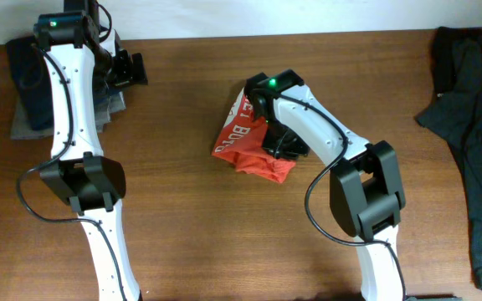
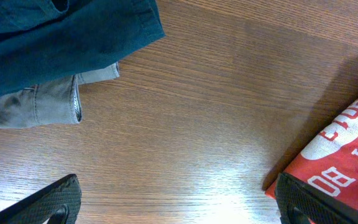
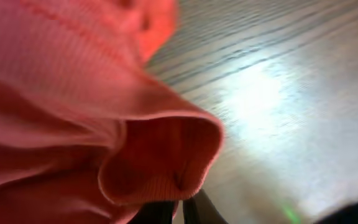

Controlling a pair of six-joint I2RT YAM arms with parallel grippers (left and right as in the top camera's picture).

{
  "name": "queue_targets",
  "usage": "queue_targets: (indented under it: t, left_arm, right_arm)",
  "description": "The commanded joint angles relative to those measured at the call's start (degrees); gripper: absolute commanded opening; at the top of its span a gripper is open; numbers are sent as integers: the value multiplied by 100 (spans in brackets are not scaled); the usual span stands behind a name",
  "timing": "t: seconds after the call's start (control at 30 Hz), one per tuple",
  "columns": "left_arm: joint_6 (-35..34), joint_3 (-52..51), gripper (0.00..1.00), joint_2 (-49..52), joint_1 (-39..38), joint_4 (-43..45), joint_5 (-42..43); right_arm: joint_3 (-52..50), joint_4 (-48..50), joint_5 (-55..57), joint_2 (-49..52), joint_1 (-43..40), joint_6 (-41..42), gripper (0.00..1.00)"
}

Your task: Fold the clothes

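Observation:
The clothes in hand are a crumpled red-orange T-shirt (image 1: 239, 138) with white lettering, lying mid-table. My right gripper (image 1: 278, 142) is down on its right side. In the right wrist view the fingers of this gripper (image 3: 182, 210) stand almost together, pinching a ribbed hem of the T-shirt (image 3: 73, 93). My left gripper (image 1: 132, 68) hovers at the back left, apart from the shirt. Seen from the left wrist, that gripper (image 2: 176, 199) is wide open over bare wood, and a corner of the T-shirt (image 2: 347, 149) lies beside its right finger (image 2: 303, 199).
A stack of folded dark garments (image 1: 28, 92) sits at the back left; the left wrist view shows its blue cloth (image 2: 61, 37) over grey denim (image 2: 36, 106). A heap of dark clothes (image 1: 475, 125) lies along the right edge.

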Motion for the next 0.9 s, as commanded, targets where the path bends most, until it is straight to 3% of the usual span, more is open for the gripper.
queue_targets:
  t: [0.0, 0.1, 0.17, 0.23, 0.3, 0.53, 0.6, 0.73, 0.87]
  left_arm:
    - [-28, 61, 99, 125, 2, -7, -26]
    - [-28, 61, 99, 125, 2, -9, -26]
    - [-26, 61, 99, 125, 4, -7, -26]
    - [-28, 61, 99, 125, 2, -4, -26]
    - [-28, 61, 99, 125, -9, -7, -26]
    - [-26, 61, 99, 125, -17, 0, -26]
    - [-28, 61, 99, 125, -20, 9, -26]
    - [-28, 61, 99, 125, -31, 11, -24]
    - [-28, 61, 99, 125, -79, -52, -24]
  right_arm:
    - [-13, -240, 289, -57, -107, 72, 12]
    - [-13, -507, 332, -57, -157, 72, 15]
    - [-13, -564, 330, -57, -151, 70, 24]
    - [-13, -573, 352, -57, -136, 61, 40]
    - [-13, -643, 450, -57, -138, 48, 67]
    - [282, -715, 831, -157, -162, -284, 70]
    - [678, -507, 905, -205, -151, -1274, 70]
    - [1207, 278, 678, -205, -153, -3185, 88]
    - [1187, 1080, -50, -87, -221, -4347, 82]
